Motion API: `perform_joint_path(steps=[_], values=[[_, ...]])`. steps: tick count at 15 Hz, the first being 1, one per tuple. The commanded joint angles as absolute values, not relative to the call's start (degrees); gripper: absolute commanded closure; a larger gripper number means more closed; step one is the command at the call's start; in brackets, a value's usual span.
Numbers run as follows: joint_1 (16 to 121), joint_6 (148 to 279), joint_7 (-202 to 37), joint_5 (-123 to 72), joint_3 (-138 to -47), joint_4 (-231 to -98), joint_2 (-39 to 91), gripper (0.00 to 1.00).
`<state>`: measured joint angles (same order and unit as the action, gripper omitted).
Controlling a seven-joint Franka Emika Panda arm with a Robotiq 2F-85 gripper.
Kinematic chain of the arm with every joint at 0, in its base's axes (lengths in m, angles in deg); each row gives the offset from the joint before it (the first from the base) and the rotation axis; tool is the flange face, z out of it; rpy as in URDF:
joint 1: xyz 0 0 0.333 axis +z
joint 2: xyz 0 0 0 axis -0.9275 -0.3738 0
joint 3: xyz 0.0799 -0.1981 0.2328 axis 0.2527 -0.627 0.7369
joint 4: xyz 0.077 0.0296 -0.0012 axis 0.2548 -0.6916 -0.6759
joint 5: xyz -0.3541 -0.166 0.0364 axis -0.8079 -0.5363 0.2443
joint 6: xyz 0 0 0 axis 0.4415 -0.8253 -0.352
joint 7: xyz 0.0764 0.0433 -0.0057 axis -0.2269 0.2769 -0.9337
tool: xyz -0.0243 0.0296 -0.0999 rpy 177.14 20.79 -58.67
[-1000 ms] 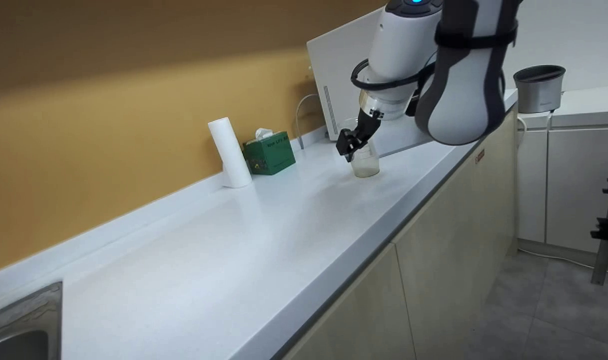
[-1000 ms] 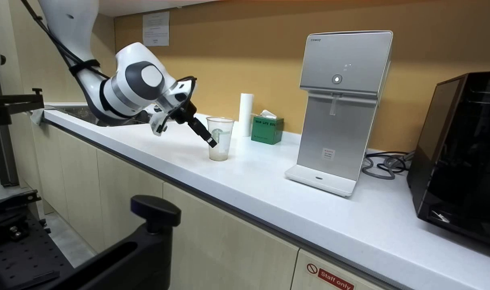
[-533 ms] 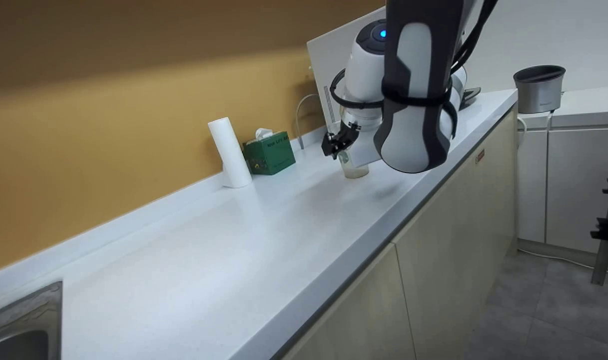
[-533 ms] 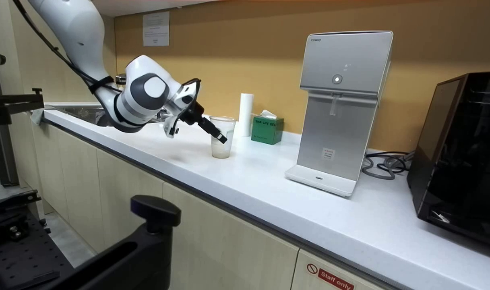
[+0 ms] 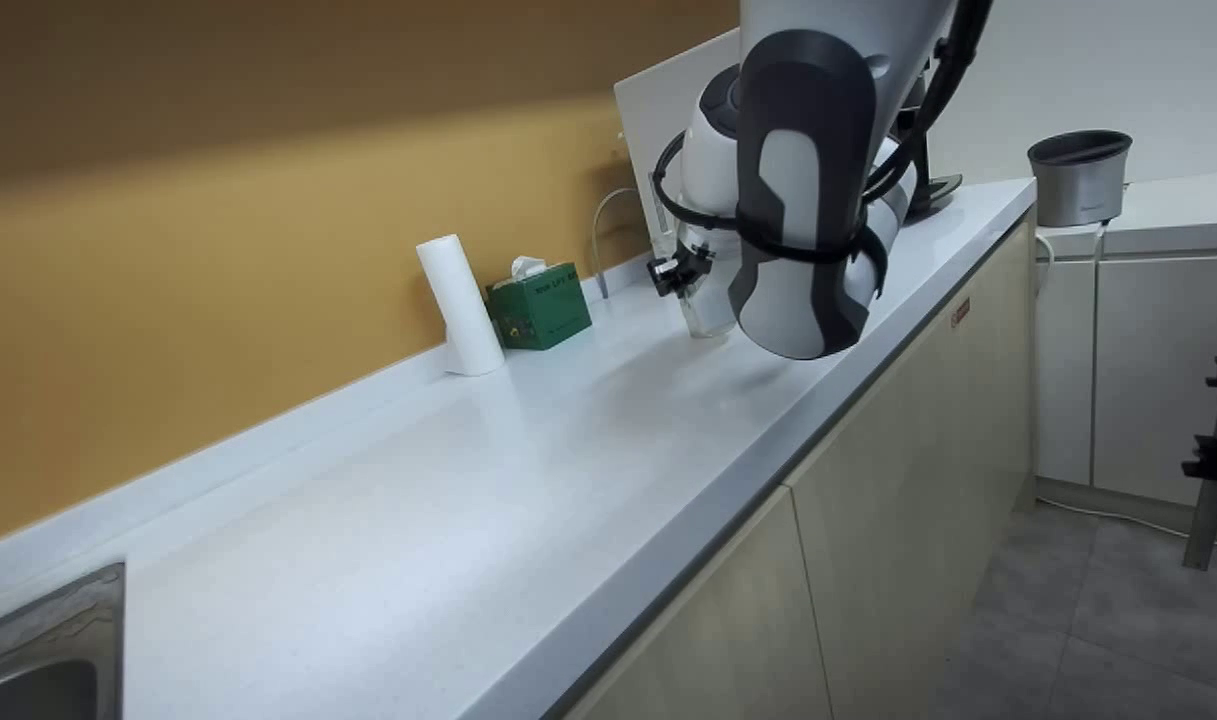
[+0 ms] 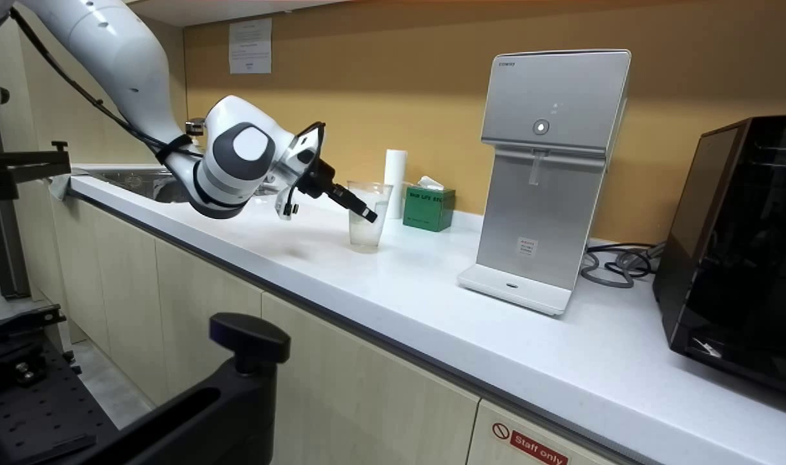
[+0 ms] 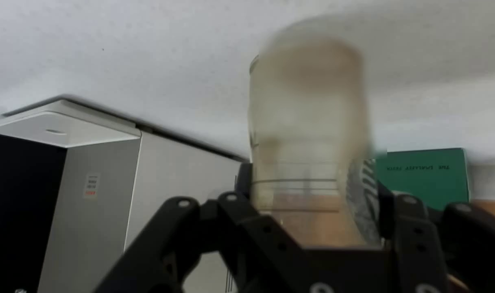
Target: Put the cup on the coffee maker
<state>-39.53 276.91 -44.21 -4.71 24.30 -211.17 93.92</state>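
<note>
"Cup [image 6: 365, 234]: where do you see it?"

"Near the middle of the frame in an exterior view, at the white counter [image 6: 425, 278]; I can't tell whether its base touches."

"And the gripper [image 7: 314, 193]?"

"Closing on the cup from both sides, going by the wrist view."

"What stands around?"

"Right of the cup in an exterior view, an upright white roll [image 6: 395, 174], partly behind the cup's rim, then a green tissue box [image 6: 428, 212] just beside the roll. Farther right comes the coffee maker [image 6: 541, 210], its tray [image 6: 515, 289] at the foot, well apart from the cup. Dark cables [image 6: 622, 265] lie next to the machine, and a black appliance [image 6: 748, 258] fills the right edge."

"What gets in the way?"

"The arm [image 5: 793, 190]: in the upper right part of an exterior view it covers some of the coffee maker's white side and some of the cup."

"Containers?"

"Low down, the see-through cup looks cloudy; whether that is liquid, I can't say. A white tissue [image 6: 430, 183] pokes out of the green box. At the upper right of an exterior view a grey pot [image 5: 1080, 188] shows a dark mouth, its contents impossible to make out, and a steel sink [image 5: 108, 630] is cut off at the lower left."
</note>
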Motion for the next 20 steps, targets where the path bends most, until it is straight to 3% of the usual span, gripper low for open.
perform_joint_path(steps=[1, 6, 18, 19, 20], values=[[-35.5, 276.8, -46.6, -2.6, 19.1, -213.0, 93.3, 0.68], [-33.2, 276.7, -53.3, -7.1, 12.3, -217.9, 81.7, 0.92], [-30.1, 269.8, -61.6, -53.0, -7.5, -221.2, 46.5, 0.92], [-32.4, 270.3, -57.9, -49.8, -4.1, -221.0, 54.7, 0.68], [-31.6, 270.3, -59.3, -51.2, -5.6, -221.1, 51.7, 0.68]])
